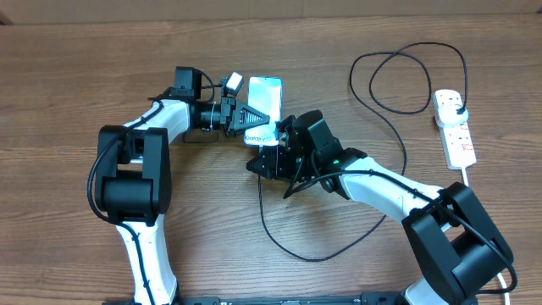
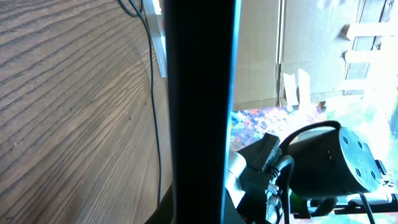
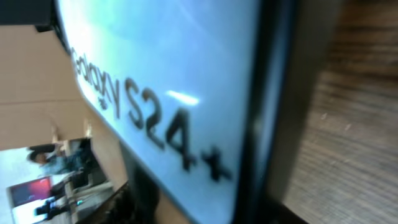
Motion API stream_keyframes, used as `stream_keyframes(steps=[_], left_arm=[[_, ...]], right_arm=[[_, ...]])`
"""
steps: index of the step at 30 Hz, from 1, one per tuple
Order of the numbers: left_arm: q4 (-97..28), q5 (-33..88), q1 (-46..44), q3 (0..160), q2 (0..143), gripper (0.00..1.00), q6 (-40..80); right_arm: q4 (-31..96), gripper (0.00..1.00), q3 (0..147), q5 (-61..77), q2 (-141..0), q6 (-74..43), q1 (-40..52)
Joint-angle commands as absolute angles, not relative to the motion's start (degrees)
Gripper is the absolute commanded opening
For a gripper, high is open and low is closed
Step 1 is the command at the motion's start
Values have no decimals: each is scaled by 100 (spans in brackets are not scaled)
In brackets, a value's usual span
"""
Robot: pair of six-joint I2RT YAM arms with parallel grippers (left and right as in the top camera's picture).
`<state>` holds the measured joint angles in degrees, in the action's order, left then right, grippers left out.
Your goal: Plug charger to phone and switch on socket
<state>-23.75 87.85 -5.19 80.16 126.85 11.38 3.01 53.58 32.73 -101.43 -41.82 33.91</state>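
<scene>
The phone [image 1: 268, 91] is lifted off the table, gripped across its middle by my left gripper [image 1: 254, 114], which is shut on it. Its dark edge fills the left wrist view [image 2: 199, 106]. Its light blue screen with "Galaxy S24+" text fills the right wrist view [image 3: 168, 87]. My right gripper [image 1: 264, 154] is pressed against the phone's lower end. The charger's thin black cable [image 1: 322, 257] runs up into its jaws, and the plug tip is hidden. The cable loops right to a white adapter [image 1: 457, 103] on the white socket [image 1: 460, 140].
The cable lies in a wide loop in front of the right arm and a second loop at the back right [image 1: 406, 80]. The socket's thick white cord [image 1: 467, 175] runs down from the strip. A small white object [image 1: 233, 82] sits by the left wrist.
</scene>
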Motion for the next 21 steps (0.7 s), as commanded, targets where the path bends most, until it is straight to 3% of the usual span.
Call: stream_keyframes(steps=[1, 8, 21], left_arm=[[-2349, 9043, -565, 8040, 12438, 4, 923], [-2349, 8993, -565, 8040, 12440, 4, 921], [-2351, 8962, -567, 8040, 12438, 4, 917]], right_arm=[[174, 40, 5439, 2808, -10106, -4154, 3437], [-123, 4, 5439, 2834, -10106, -4185, 3389], [-478, 4, 5446, 3020, -10106, -4611, 3133]])
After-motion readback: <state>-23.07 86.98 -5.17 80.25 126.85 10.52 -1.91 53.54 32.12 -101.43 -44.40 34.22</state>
